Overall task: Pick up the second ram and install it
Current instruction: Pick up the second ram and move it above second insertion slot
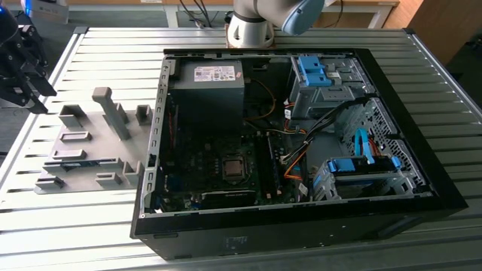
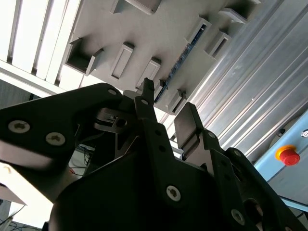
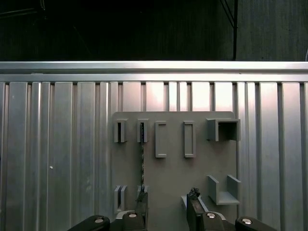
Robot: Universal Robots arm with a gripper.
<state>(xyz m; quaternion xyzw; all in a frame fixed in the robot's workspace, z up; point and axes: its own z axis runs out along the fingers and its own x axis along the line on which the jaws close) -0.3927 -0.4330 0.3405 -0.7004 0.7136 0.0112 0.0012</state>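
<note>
Nearest: shows gripper (image 3: 168,214) with fingers spread, holding nothing, near holder (image 3: 173,173) edge. Beyond, seated on its thin edge between holder blocks: ram (image 3: 142,163), long axis lying flat and running toward case (image 1: 286,231) in the exterior view. Likely to strike the thin edge or a block if lowered off-centre; likely to tilt ram if pinched off-middle.

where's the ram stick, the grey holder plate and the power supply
ram stick (image 3: 142,163), first wrist view, middle of its thin edge
grey holder plate (image 3: 173,178), first wrist view, bare flat middle
power supply (image 1: 207,97), exterior view, middle of its dark face
</note>
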